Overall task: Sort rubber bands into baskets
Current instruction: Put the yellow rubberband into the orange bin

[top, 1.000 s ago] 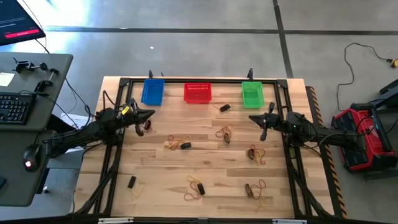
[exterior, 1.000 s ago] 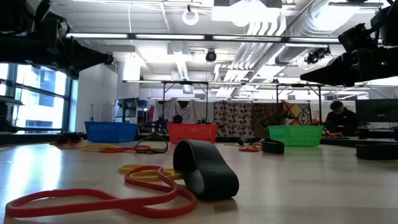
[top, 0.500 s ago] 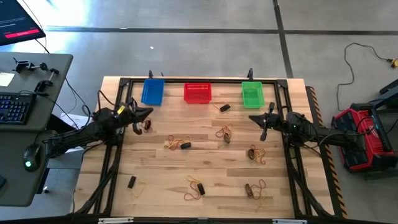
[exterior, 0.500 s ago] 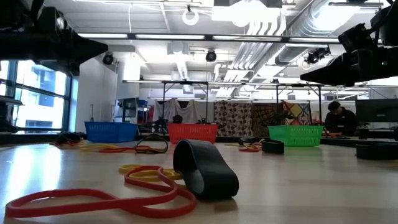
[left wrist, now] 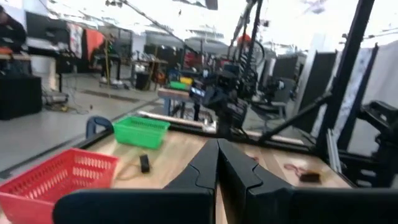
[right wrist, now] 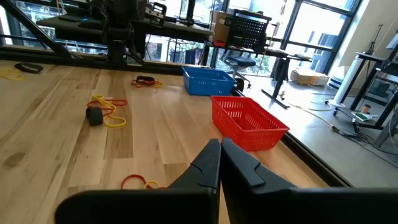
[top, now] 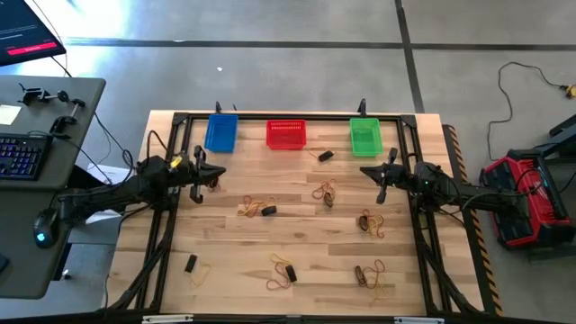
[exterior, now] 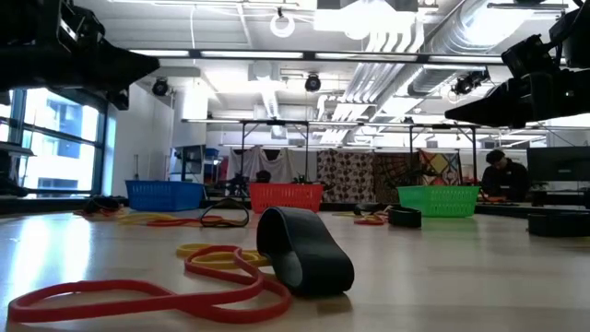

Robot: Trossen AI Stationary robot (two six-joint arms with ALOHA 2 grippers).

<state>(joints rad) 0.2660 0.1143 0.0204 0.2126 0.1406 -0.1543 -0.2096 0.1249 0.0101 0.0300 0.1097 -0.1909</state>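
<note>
Blue basket [top: 220,132] sits upper left on the tabletop [top: 297,238]; just below it, the left gripper [top: 197,171], pressed together and empty, hovers beside a dark rubber band [top: 212,183], nearer than the right gripper [top: 381,183], likewise pressed together.

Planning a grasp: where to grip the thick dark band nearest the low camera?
The thick dark band stands on edge, loop open: probably pinch its top wall from above, one finger inside the loop. Thin red and yellow bands touch its base, so stay high.
</note>
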